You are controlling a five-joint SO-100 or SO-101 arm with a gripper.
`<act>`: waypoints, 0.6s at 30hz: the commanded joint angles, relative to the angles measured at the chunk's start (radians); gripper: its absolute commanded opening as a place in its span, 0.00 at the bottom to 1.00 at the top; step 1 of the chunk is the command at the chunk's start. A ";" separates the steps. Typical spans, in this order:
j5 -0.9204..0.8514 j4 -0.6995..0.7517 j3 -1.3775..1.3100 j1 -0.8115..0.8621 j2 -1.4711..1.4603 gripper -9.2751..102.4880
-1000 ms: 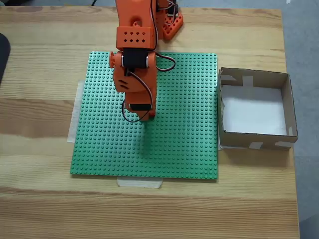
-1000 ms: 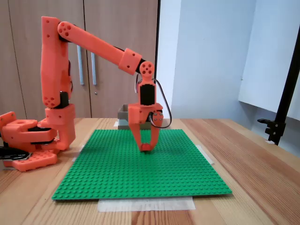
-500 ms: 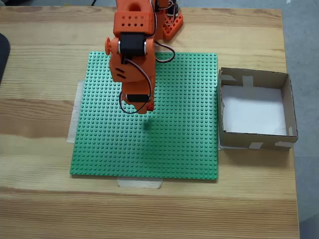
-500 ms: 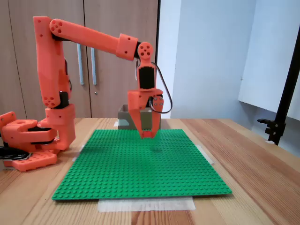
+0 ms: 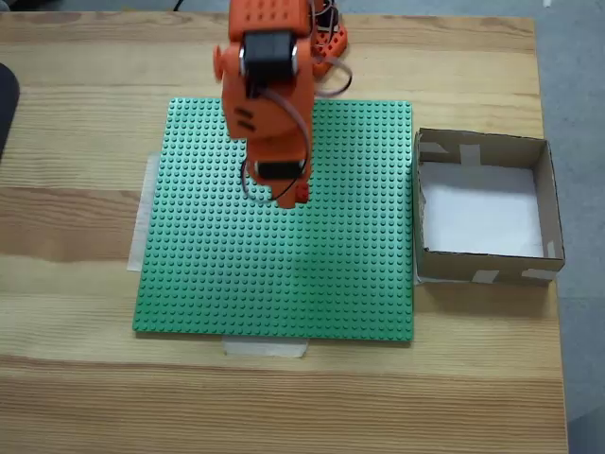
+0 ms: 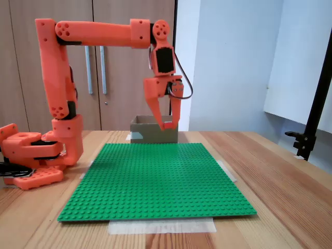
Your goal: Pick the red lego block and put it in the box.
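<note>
hand (image 6: 167, 125) pinching red lego block (image 5: 301, 192), frame center | carry level toward box (image 5: 544, 203) at right; release above white bottom

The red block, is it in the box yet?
Not yet. Picking up looks done: the hand hangs high above the green plate, shut on the red block, seen at its tip from above. What is left is carrying it over to the box, whose white bottom is bare, and letting go.
</note>
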 commanded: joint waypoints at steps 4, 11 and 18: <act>0.017 0.017 -0.066 -0.071 0.089 0.10; 0.014 0.020 -0.101 -0.163 0.124 0.08; 0.026 0.028 -0.152 -0.298 0.143 0.08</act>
